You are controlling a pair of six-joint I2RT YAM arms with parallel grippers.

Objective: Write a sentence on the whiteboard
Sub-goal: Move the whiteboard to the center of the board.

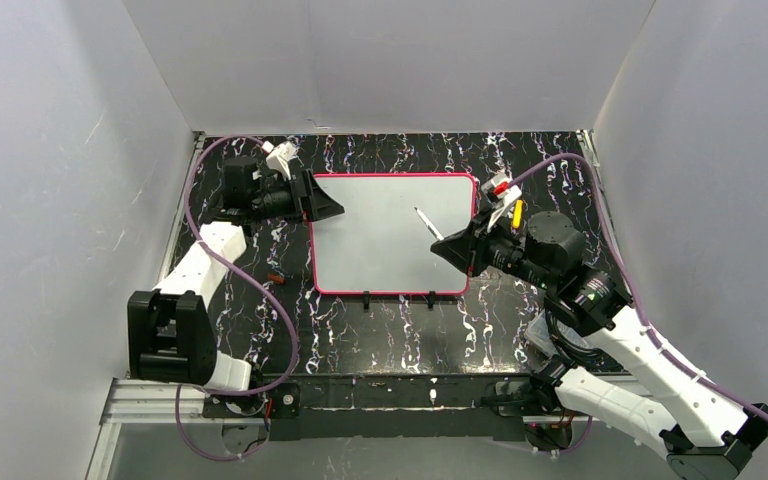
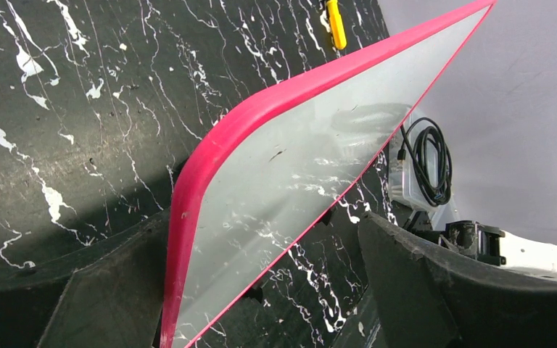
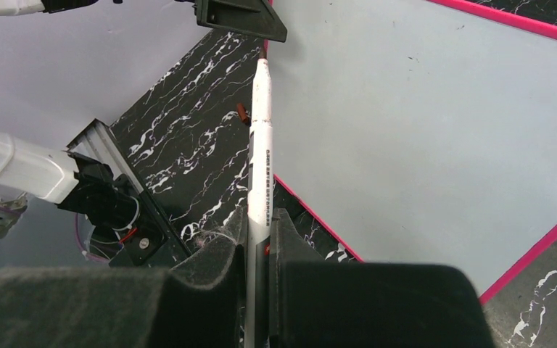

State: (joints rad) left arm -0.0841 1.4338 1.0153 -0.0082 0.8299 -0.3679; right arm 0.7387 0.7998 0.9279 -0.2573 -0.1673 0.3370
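The whiteboard [image 1: 380, 250] is propped up mid-table, glossy white with a pink-red frame. No sentence shows on it in any view. My left gripper [image 1: 326, 204] is at the board's far left corner. In the left wrist view its jaws [image 2: 261, 243] stand wide apart with the board's pink edge [image 2: 188, 210] between them. My right gripper [image 1: 456, 247] is over the board's right edge, shut on a white marker [image 3: 261, 167]. The marker [image 1: 427, 222] points out over the board's right half. Its tip does not touch the surface.
A small red-brown cap [image 1: 276, 277] lies on the black marbled table left of the board. A yellow pen [image 1: 517, 212] lies at the board's far right corner. Two black clip feet [image 1: 367, 297] sit at its near edge. Grey walls close in three sides.
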